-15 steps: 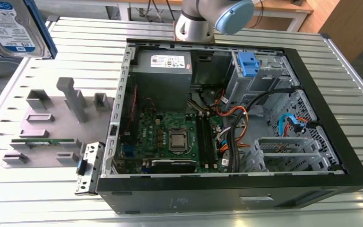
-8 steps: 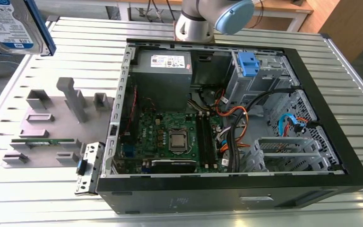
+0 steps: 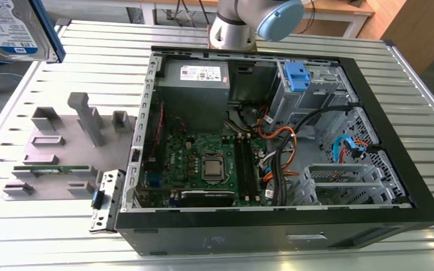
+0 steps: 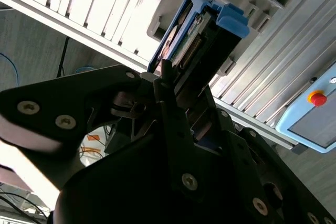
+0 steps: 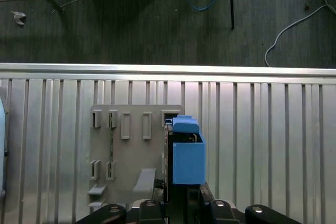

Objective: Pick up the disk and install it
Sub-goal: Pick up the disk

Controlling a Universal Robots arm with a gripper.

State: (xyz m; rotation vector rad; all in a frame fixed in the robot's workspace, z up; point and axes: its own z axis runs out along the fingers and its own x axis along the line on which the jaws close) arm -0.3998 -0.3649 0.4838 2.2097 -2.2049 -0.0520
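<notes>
One disk [image 3: 9, 28] sits clamped in the gripper [image 4: 176, 82], above the table [image 3: 96, 62] at the exterior view's far left. The open case [image 3: 277, 228] lies to its right.

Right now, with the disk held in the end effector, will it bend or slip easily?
Probably stiff: the disk has a flat metal body and shows no sag in the end effector. Likely heavy for its size, being metal. The smooth sides may slip; the blue plastic rails look like the weaker part.
</notes>
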